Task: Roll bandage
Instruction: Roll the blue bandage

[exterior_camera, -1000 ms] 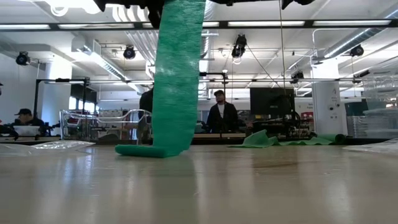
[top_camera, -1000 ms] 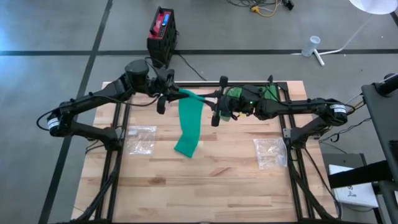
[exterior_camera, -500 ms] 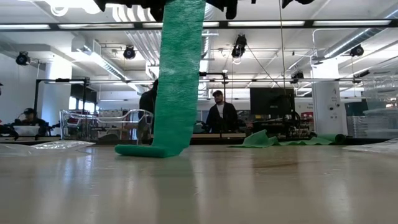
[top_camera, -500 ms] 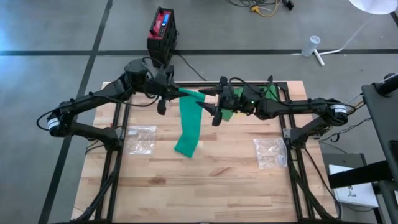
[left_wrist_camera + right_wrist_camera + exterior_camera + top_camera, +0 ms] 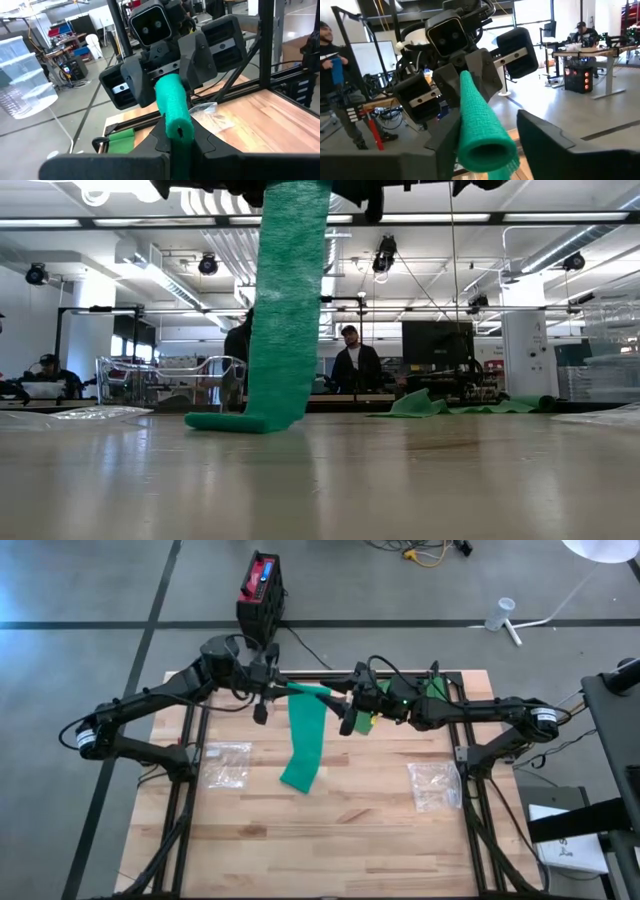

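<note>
Bandage (image 5: pixel 303 735) is pinched at its rolled top end by the left end effector (image 5: pixel 268 692), its tail draped to the counter (image 5: pixel 330 820), while the right end effector (image 5: pixel 350 710) is spread around the roll

table (image 5: pixel 330 830): we see a light wooden butcher-block top on a black frame.
bandage end (image 5: pixel 299 778): the lower end of the green strip rests folded on the table near its middle; we see it touch down in the low view too (image 5: pixel 240 421).
left bag (image 5: pixel 226 764): a clear plastic bag lies flat toward the left edge.
right bag (image 5: pixel 434 786): a second clear plastic bag lies toward the right edge.
green cloth (image 5: pixel 432 689): we make out a crumpled green heap on the far right part of the table.
</note>
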Robot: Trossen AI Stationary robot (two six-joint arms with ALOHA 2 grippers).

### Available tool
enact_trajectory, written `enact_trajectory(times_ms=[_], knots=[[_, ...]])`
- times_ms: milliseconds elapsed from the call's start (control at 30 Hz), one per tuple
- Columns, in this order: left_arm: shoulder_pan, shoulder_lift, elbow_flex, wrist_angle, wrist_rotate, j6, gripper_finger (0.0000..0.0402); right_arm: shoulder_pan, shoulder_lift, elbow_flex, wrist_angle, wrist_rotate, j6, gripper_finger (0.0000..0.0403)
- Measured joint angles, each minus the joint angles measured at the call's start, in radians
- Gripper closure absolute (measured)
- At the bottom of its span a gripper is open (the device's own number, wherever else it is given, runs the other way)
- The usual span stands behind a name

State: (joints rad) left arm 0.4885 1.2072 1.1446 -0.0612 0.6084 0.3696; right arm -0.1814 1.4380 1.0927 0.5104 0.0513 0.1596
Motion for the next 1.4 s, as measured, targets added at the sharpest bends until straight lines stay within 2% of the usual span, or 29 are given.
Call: enact_trajectory(times_ms=[167,300,400,633,900,1100,1267,1400], knots=[[0.0,0.004,-0.001,0.01,-0.001,-0.002,0.0395,0.0,0.0,0.0,0.001,0.0,-0.011,0.0294],[0.001,0.019,-0.001,0.035,-0.006,-0.071,0.0388,0.0,0.0,0.0,-0.001,0.002,-0.072,0.0353],[0.001,0.032,-0.001,0.056,-0.053,-0.132,0.0373,-0.001,0.0,0.0,-0.001,0.011,-0.119,0.0389],[0.017,0.052,-0.001,0.079,-0.082,-0.273,0.0319,0.0,0.0,-0.001,0.003,0.058,-0.215,0.0386],[0.06,0.052,-0.001,0.08,0.066,-0.475,0.0224,0.004,0.0,-0.001,0.003,0.059,-0.417,0.0395],[0.071,0.052,-0.001,0.089,0.091,-0.642,0.0157,0.007,0.0,-0.001,0.002,0.107,-0.515,0.0395],[0.093,0.052,-0.001,0.093,0.1,-0.726,0.0128,0.013,0.002,-0.001,-0.009,0.11,-0.599,0.0395],[0.103,0.052,-0.001,0.093,0.112,-0.734,0.0123,0.018,0.003,-0.001,-0.009,0.109,-0.632,0.0395]])
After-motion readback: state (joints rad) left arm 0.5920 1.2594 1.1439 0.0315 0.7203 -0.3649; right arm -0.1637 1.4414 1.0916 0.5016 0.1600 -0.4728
